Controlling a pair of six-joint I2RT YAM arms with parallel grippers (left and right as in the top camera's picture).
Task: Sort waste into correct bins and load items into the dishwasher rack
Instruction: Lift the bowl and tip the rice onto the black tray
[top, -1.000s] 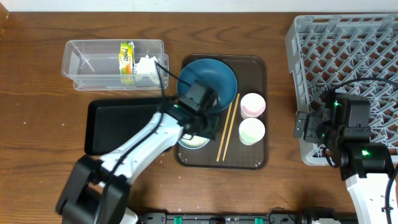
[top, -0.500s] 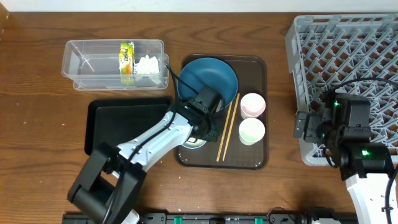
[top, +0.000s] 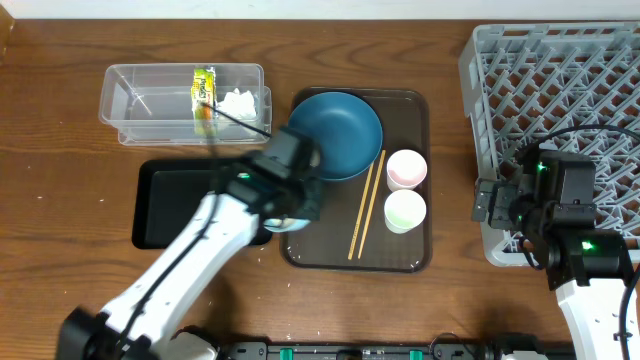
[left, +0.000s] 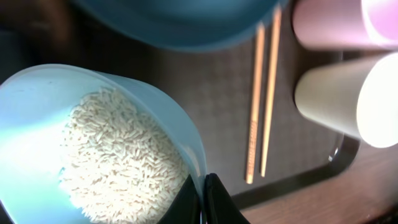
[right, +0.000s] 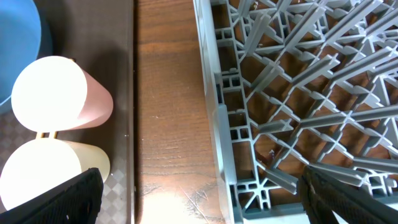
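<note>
Pinching the rim of the pale blue round bowl (left: 37, 124) between my left gripper (left: 203, 200) fingers, clamped tight. White rice grains (left: 118, 155) fill its bottom. Bowl is lifted above the left edge of the brown serving tray (top: 415, 255), just beside the shallow black rectangular tray (top: 170, 205).

Done: crumpled white tissue (top: 238, 102) and yellow-green printed wrapper (top: 204, 95) lie in the clear plastic divided tub (top: 130, 100).

Left: rice not yet dumped. Large round blue plate (top: 340, 130), pink cup (top: 406, 168), pale green cup (top: 404, 210) and two wooden chopsticks (top: 364, 205) remain on the brown tray. Grey plastic lattice rack (top: 560, 80) holds nothing.

Right gripper (right: 200, 180): fingers spread wide, empty, over the rack's edge.
</note>
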